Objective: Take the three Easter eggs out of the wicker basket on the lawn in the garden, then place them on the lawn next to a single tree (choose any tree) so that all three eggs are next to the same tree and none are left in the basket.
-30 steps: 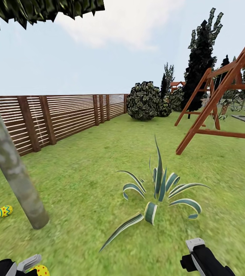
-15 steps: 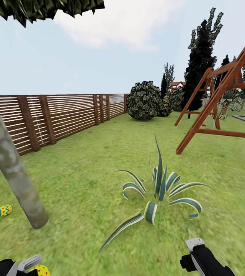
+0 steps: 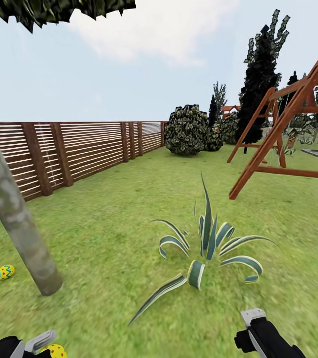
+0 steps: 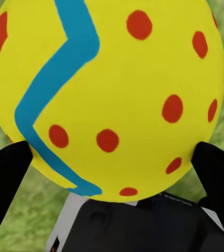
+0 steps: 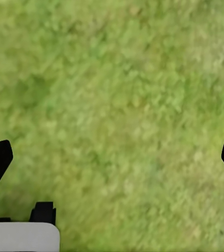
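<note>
A yellow Easter egg (image 4: 117, 89) with red dots and a blue zigzag sits between the black fingers (image 4: 7, 178) of my left gripper (image 4: 112, 163), which is shut on it. In the head view that egg (image 3: 55, 351) and the left gripper (image 3: 45, 347) are at the bottom left corner. Another Easter egg (image 3: 3, 272) lies on the lawn (image 3: 109, 233) just left of the tree (image 3: 17, 219), whose pale mottled trunk leans. My right gripper (image 3: 253, 318) hangs low at the bottom right, open over bare grass (image 5: 117, 105). The wicker basket is out of view.
A striped agave-like plant (image 3: 206, 248) grows in the middle foreground. A brown slat fence (image 3: 79, 149) runs along the left. A wooden swing frame (image 3: 298, 129) stands at the right, with dark bushes (image 3: 186, 130) and a black conifer (image 3: 261, 74) behind.
The whole picture has shifted very slightly. The egg on the grass, the tree and both grippers keep their places.
</note>
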Controlling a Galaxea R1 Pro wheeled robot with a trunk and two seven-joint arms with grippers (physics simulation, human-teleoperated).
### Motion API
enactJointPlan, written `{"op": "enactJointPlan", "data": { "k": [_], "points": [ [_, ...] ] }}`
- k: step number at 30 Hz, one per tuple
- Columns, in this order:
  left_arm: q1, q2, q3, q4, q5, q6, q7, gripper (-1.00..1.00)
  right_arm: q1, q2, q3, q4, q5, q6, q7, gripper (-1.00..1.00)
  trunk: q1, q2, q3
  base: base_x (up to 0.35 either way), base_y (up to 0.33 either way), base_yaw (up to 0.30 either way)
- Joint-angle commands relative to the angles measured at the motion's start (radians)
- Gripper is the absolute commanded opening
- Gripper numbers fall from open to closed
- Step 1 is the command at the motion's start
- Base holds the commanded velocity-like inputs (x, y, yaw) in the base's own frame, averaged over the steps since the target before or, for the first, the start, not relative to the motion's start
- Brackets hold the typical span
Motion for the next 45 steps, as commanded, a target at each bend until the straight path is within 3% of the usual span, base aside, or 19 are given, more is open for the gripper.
{"op": "enactJointPlan", "data": {
  "k": [1,45],
  "points": [
    [-0.001,-0.001,0.005,-0.001,-0.003,0.005,-0.004,-1.0,-0.001,-0.001,0.005,-0.002,0.007,0.006,0.001,1.0,0.004,-0.008,-0.005,0.0,0.0,0.0],
    [-0.001,-0.014,0.005,0.002,-0.003,0.005,-0.004,-1.0,-0.001,0.007,0.007,0.0,0.011,0.004,0.001,1.0,0.173,-0.316,-0.142,0.0,0.0,0.0]
  ]
}}
